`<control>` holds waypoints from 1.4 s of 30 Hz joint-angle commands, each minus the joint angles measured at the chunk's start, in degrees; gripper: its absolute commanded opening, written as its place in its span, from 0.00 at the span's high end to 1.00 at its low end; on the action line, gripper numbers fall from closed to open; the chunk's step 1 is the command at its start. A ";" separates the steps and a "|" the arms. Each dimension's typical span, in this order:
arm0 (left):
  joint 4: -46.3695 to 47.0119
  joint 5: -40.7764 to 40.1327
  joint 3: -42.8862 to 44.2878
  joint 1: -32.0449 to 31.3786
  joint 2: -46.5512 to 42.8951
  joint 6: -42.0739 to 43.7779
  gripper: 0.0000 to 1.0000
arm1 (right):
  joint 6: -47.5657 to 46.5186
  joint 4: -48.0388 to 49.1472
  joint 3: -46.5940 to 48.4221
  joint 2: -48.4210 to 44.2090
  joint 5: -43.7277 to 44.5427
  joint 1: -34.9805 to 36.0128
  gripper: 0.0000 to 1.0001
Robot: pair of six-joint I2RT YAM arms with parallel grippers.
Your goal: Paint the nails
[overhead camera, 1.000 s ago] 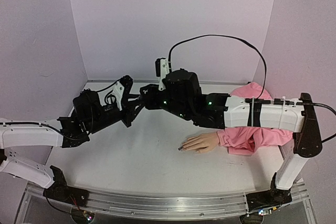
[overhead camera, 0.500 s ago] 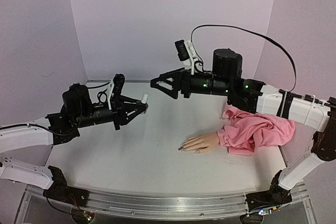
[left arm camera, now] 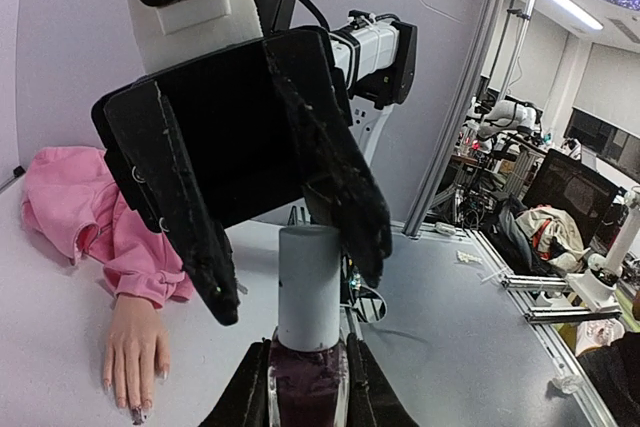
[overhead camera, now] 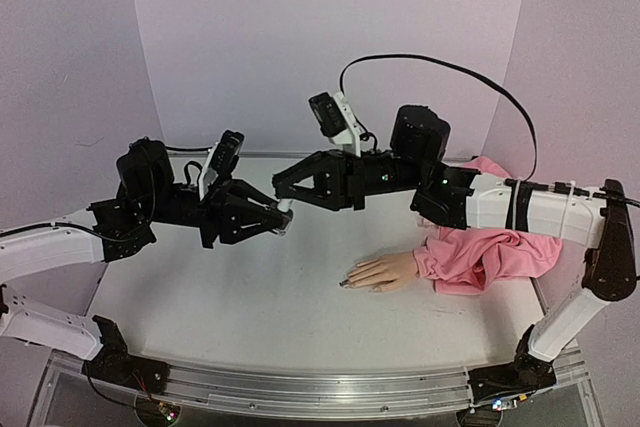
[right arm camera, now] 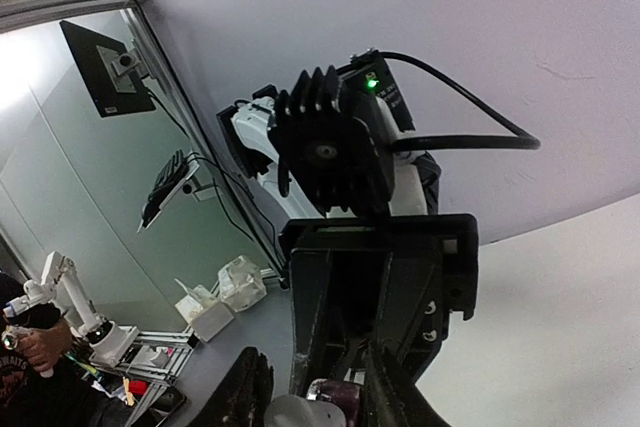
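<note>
Gripping arm: the left gripper [overhead camera: 273,217] reaches in from 9 o'clock in the top view, its two fingers [left arm camera: 252,395] pinching the glass body of the polish bottle [left arm camera: 307,387] from both sides.
Bottle: upright in the left wrist view, with dark purple liquid below and a white cap [left arm camera: 308,287] on top. It is held in the air above the table [overhead camera: 250,317], at about 11 o'clock from the table's middle.
Right gripper [overhead camera: 283,195]: comes in from 3 o'clock, its black fingers [left arm camera: 330,157] spread with one on each side of the cap. Whether either finger touches the cap cannot be told.
Right wrist view: the cap sits low in the frame between that gripper's parted fingers, with the left arm's black wrist block behind it.
Mannequin hand [overhead camera: 383,271]: lies flat and palm down on the table at about 3 o'clock from the middle. Its fingers point toward 9 o'clock, well apart from both grippers.
Nails [left arm camera: 137,412]: at the tips of those fingers, facing up. At least one looks dark, the others are pale, and finer detail is too small to make out.
Pink sleeve [overhead camera: 480,257]: bunched at 3 o'clock of the mannequin hand, under the right arm's white link.
</note>
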 commanded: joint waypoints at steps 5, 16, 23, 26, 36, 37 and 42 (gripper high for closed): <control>4.15 2.20 3.15 0.19 0.09 -1.64 1.00 | 2.88 8.66 1.48 2.28 -4.05 1.24 0.68; 4.37 -7.46 1.29 0.19 -1.69 0.01 1.00 | 0.49 5.26 1.49 2.20 3.63 2.46 1.00; 4.44 -50.26 -3.18 0.06 -3.31 9.45 1.00 | -2.77 -17.24 8.21 4.82 50.92 8.56 1.00; 4.42 -62.52 -0.68 -0.47 2.04 19.25 1.00 | 3.04 -29.65 16.16 9.19 74.97 13.53 1.00; 4.39 -66.01 -1.42 -1.34 7.56 18.15 1.00 | 0.77 -27.41 20.99 10.29 83.49 18.42 0.94; 4.32 -63.65 -2.56 -1.38 6.78 17.61 1.00 | -0.49 -26.07 19.28 8.85 81.33 17.95 0.84; 0.09 -53.20 -5.25 -1.39 3.80 17.42 1.00 | -5.86 -17.73 7.30 -1.13 70.85 13.08 0.42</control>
